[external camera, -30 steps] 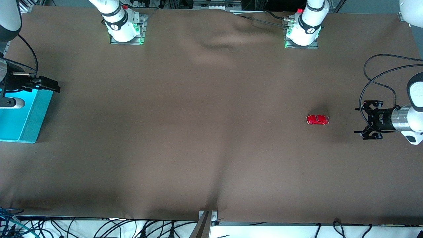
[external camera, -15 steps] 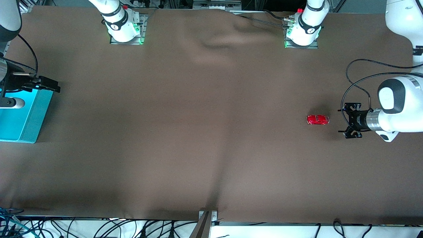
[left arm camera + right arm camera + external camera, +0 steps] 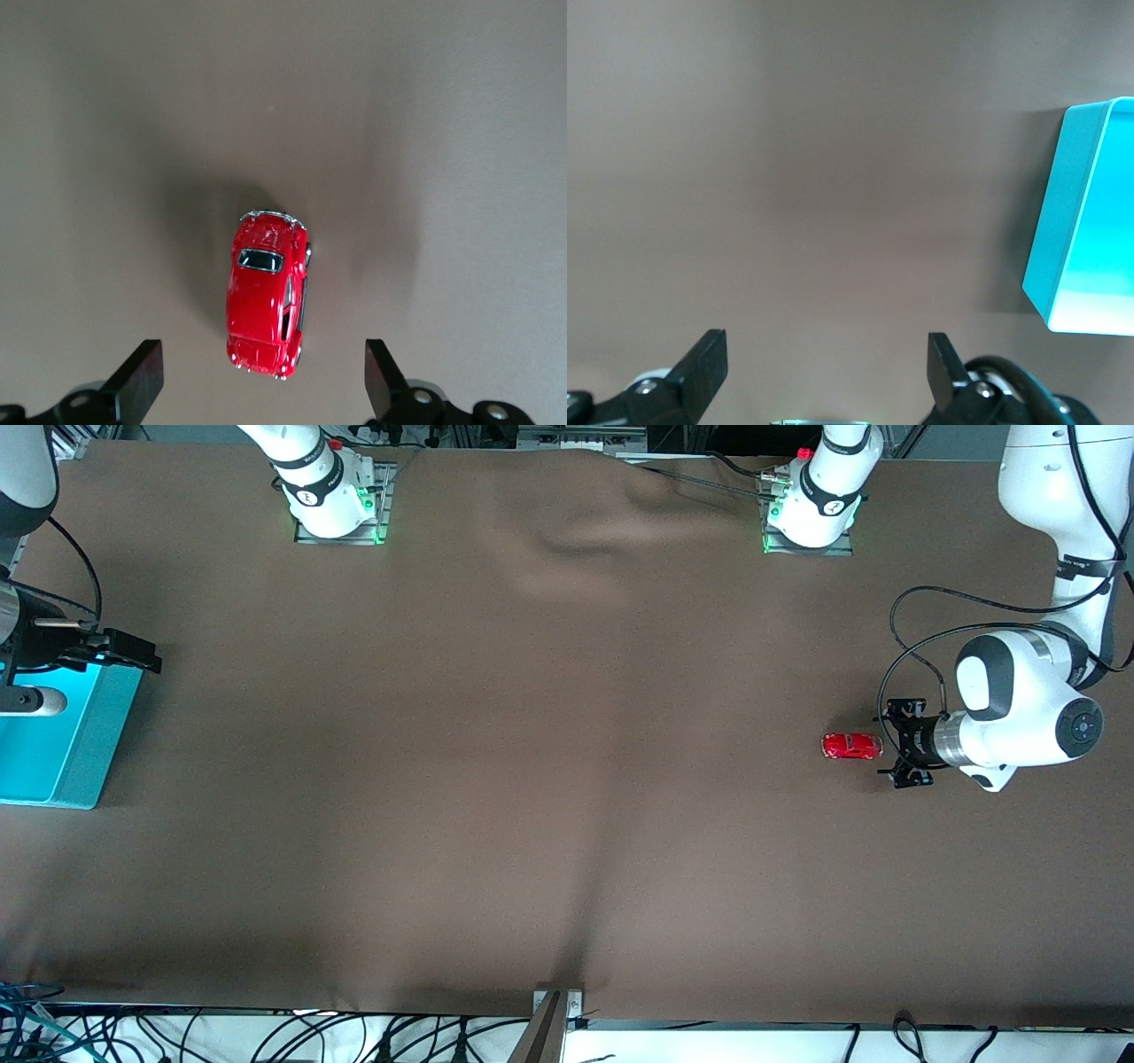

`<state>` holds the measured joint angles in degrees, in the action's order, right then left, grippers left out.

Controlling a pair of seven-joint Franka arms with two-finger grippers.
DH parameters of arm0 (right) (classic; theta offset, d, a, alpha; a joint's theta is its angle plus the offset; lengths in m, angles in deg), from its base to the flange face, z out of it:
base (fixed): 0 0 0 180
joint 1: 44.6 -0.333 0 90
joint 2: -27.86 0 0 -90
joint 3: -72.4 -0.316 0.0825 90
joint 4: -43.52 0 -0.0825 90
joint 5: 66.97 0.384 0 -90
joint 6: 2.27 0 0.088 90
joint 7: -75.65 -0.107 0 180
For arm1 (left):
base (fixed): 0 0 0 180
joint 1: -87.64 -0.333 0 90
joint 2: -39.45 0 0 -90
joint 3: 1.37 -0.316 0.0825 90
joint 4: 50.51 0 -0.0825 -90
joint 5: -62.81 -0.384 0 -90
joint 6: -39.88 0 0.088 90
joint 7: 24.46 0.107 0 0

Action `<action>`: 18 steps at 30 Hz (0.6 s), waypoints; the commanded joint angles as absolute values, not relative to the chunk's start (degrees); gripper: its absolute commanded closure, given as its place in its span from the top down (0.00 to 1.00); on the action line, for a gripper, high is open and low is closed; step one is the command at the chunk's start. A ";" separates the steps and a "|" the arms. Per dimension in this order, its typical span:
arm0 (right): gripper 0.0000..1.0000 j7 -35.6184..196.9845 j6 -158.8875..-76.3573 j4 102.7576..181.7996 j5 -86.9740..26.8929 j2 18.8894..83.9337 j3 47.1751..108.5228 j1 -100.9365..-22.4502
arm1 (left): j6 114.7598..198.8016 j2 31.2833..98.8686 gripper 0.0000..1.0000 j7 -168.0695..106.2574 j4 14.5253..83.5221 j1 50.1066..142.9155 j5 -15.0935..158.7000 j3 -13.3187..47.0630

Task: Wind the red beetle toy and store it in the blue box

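Note:
The red beetle toy (image 3: 851,746) stands on the brown cloth toward the left arm's end of the table. In the left wrist view the toy (image 3: 266,297) has one end just between my open fingertips. My left gripper (image 3: 897,745) is low beside the toy, open and empty; it also shows in the left wrist view (image 3: 261,390). The blue box (image 3: 96,731) stands at the right arm's end of the table. My right gripper (image 3: 124,654) waits over the box's edge farther from the camera, open and empty (image 3: 824,372). The box (image 3: 1063,204) shows off to one side there.
The brown cloth (image 3: 532,779) covers the whole table, with wrinkles near the arm bases (image 3: 576,549). The two arm bases (image 3: 332,505) (image 3: 811,509) stand along the table edge farthest from the camera. A metal bracket (image 3: 556,1010) and cables lie along the near edge.
My left gripper has moved in from the table's end toward the toy, and its fingertips now flank the toy's end. The toy, the box and the right arm have not moved.

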<state>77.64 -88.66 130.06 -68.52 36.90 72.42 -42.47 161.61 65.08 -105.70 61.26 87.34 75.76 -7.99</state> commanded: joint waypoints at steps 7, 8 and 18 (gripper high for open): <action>1.00 76.79 -87.78 128.95 -69.61 37.09 72.40 -42.75 | 169.07 63.27 1.00 -109.53 67.34 89.57 76.17 -8.13; 1.00 76.79 -87.78 128.95 -69.61 37.09 72.40 -42.75 | 169.78 63.27 1.00 -109.53 67.96 89.57 76.17 -8.13; 1.00 76.79 -87.78 128.95 -69.61 37.09 72.40 -42.75 | 173.04 63.45 0.95 -105.84 69.90 90.19 76.08 -8.05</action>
